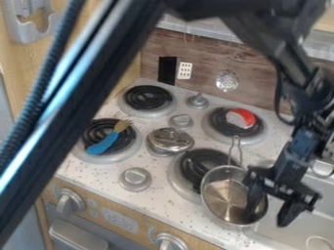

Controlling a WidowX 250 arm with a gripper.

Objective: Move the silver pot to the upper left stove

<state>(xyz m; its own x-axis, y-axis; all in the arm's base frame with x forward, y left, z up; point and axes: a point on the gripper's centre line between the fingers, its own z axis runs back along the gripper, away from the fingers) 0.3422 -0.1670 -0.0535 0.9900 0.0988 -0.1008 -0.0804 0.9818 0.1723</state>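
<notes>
The jaws (pixel 270 215) are spread apart at the right rim of the silver pot (pixel 223 194), near the front right corner of the stovetop (pixel 171 209). An off-centre grip could let it swing; carried low, it could knock the metal lid (pixel 171 139).

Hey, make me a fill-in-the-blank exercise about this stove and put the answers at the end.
The blue and tan utensil lies on the ____ left burner.
The small thing on the upper right burner is white and ____.
The open silver pot, with the pincer at its rim, is closest to the lower ____ burner.

Missing words: lower; red; right.
</notes>
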